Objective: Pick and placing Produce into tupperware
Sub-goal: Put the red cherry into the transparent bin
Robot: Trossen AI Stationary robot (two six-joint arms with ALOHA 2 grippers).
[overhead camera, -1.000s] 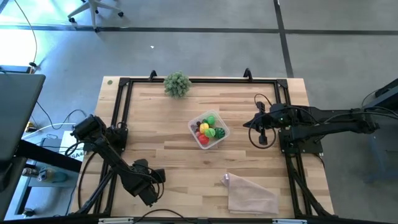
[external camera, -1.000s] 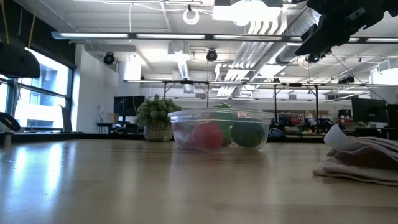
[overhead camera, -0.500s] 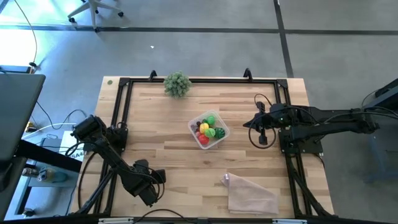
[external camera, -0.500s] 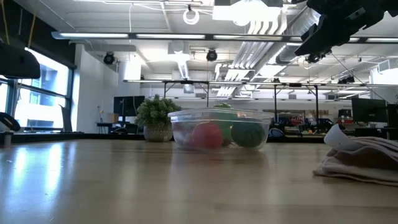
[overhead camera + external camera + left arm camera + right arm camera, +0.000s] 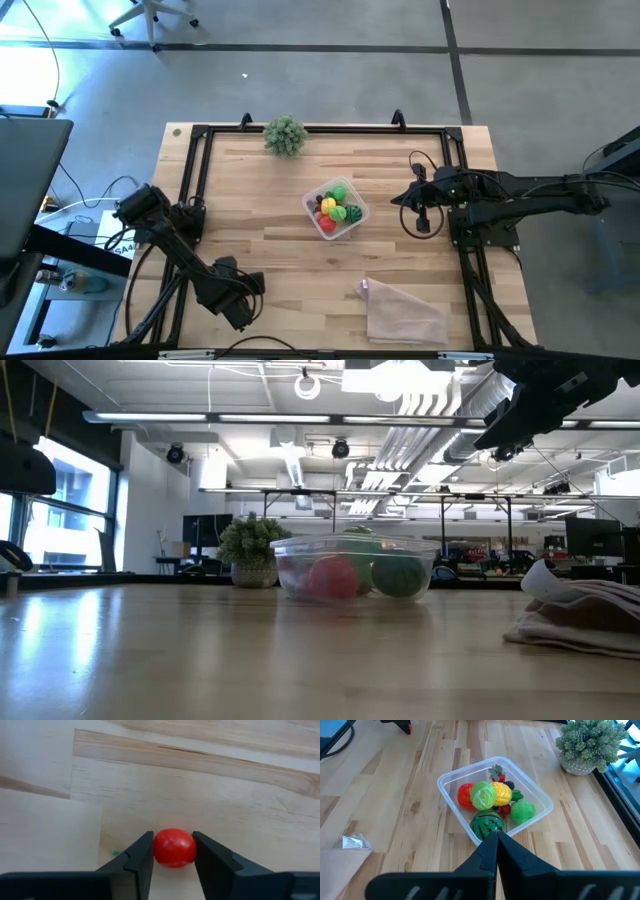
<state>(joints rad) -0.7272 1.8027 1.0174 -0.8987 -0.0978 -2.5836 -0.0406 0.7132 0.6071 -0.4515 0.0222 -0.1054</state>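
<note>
A small red round piece of produce lies near the table's near left corner, between the fingers of my left gripper, which points straight down there. The clear tupperware stands mid-table and holds several toy fruits and vegetables: red, green, yellow and a striped green melon ball. My right gripper hangs shut above the table's right side, aimed at the tupperware. My left gripper pinches the red round piece by its two opposite sides between its two fingers. The fingers come from above, pointing down. The piece sits low against the wooden table top; whether it still rests on it I cannot tell.
A bushy grey-green plant stands at the far edge. A folded pale cloth lies at the near right. Black frame rails run along the table's left, far and right sides. Bare wood lies between the left gripper and the tupperware.
</note>
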